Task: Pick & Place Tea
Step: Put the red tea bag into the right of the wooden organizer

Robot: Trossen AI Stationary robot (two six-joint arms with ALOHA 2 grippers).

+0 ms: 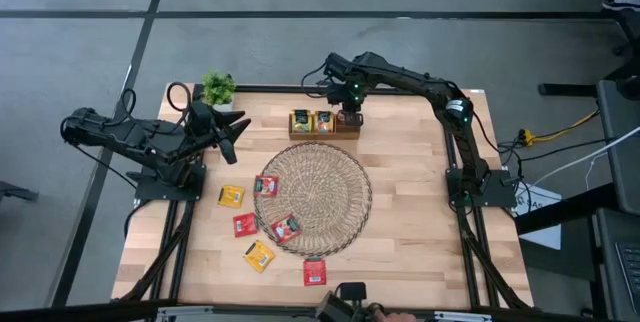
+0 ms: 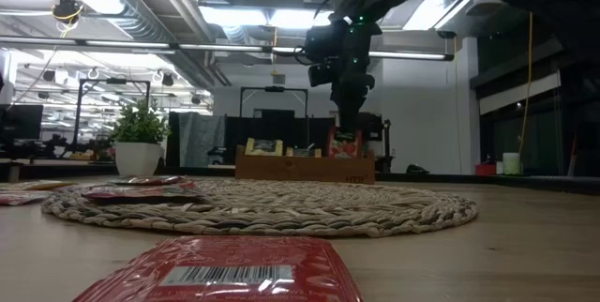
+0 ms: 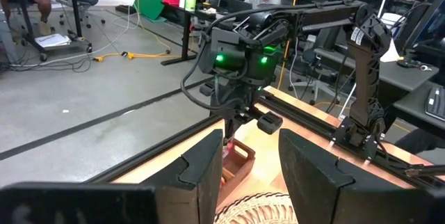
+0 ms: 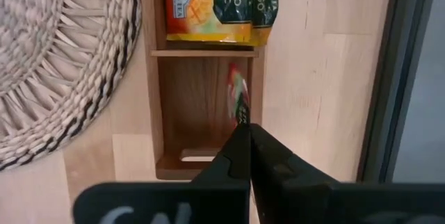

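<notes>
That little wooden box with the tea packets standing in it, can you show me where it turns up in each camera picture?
High view: wooden box at the table's far edge, beyond the wicker mat.
Low view: box at centre, behind the mat.
Left wrist view: only a corner beside that arm's fingers.
Right wrist view: box from above, beside the mat.
Shared landmark: the right gripper over its end compartment.

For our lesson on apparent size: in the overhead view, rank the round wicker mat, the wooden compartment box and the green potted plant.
1. Round wicker mat
2. Wooden compartment box
3. Green potted plant, though only slightly smaller than the box.
</notes>
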